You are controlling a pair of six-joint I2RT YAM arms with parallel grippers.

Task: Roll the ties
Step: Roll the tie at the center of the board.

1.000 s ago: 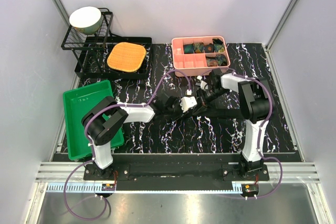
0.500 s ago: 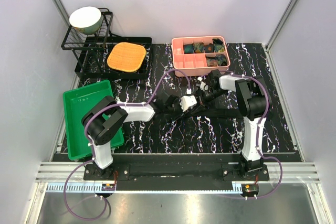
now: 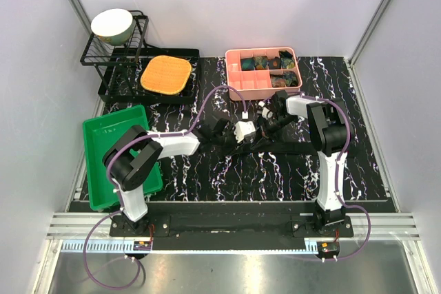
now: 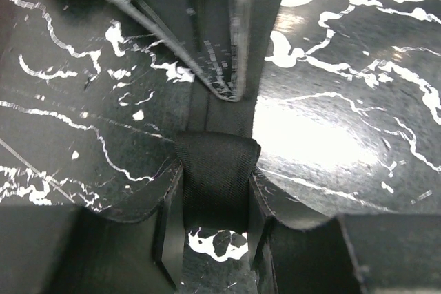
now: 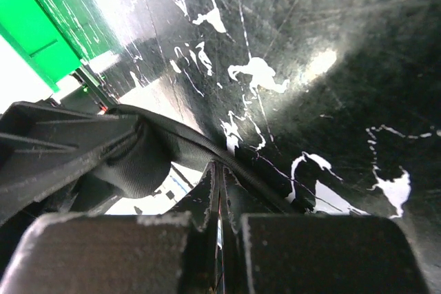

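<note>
Two robot arms meet at mid-table (image 3: pixel 207 177) over a black tie (image 4: pixel 215 160). The left gripper (image 4: pixel 215 194) is narrowed onto a curled fold of the fabric, fingers pressing it from both sides, apparently to anchor the start of the roll. The right gripper (image 5: pixel 219 201) is pinched almost shut on a thin edge of the same tie just beside that fold, seemingly to keep the band taut and straight as it winds. The rest of the tie trails flat along the table towards the right arm's side, so the roll looks barely begun.

Behind the arms, a pink box (image 3: pixel 238 80) carries rolled ties (image 3: pixel 272 63) in its rear and right compartments, patterned teal and brown; the near-left compartments show bare pink, the likely home for this one. A green tray (image 3: pixel 103 135) at the left shows nothing inside. A bowl (image 3: pixel 112 24) sits on a wire rack (image 3: pixel 93 53), with an orange pad (image 3: pixel 165 75) beside it.
</note>
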